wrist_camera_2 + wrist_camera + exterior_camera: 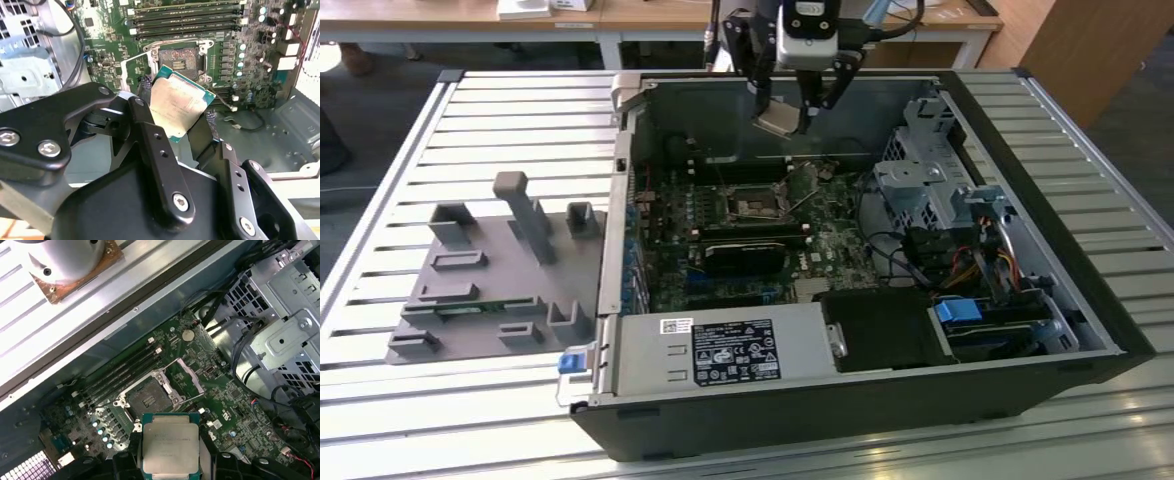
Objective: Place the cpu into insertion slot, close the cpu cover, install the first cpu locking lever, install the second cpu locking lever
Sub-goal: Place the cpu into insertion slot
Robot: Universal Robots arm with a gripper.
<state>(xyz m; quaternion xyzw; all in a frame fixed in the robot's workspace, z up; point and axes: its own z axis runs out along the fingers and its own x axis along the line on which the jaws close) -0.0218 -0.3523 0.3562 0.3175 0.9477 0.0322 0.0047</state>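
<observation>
My gripper [790, 112] hangs over the back of the open computer case [1067, 300], shut on the cpu [775, 121]. The cpu is a flat square chip with a silvery-beige top and a green edge, held by two sides between the black fingers in both wrist views [175, 107] [171, 445]. It is in the air, tilted, above the motherboard. The insertion slot [755, 207] [180, 60] [148, 401] lies bare, with a dark centre and a silvery rim. The cpu cover [190, 376] stands swung open at the slot's side.
Long black memory sockets [185, 20] lie beside the slot. A metal drive cage [921, 190] and cables fill the exterior view's right of the case, with a power supply [720, 350] at the front. A grey fixture [494, 270] sits on the slatted table [400, 180].
</observation>
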